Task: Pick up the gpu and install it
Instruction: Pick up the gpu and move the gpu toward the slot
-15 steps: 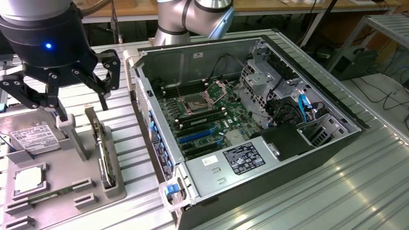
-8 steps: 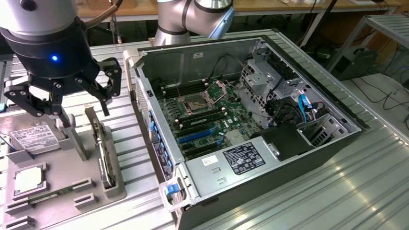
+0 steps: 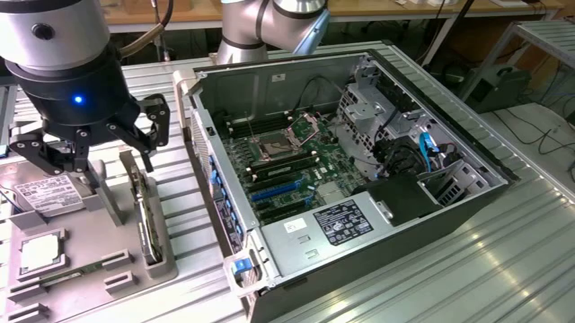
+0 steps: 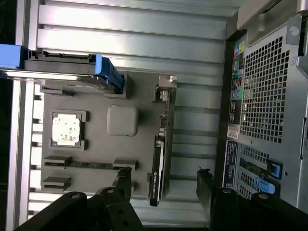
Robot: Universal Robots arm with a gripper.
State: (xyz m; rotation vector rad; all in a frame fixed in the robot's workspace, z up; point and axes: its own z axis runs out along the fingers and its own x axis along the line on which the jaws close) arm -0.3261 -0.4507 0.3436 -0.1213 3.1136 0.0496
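Observation:
The gpu stands on its edge in a slot of the grey fixture tray, at the exterior view's left beside the open computer case. In the wrist view the gpu is a thin dark card with its silver bracket at the far end. My gripper hangs open above the tray, a little above the card. Seen from the wrist, my gripper has one black finger on each side of the card and touches nothing.
The tray also holds a silver hard drive in a blue caddy, a processor and a green memory stick. The case lies on its side with the motherboard exposed and blue slots near its rear wall.

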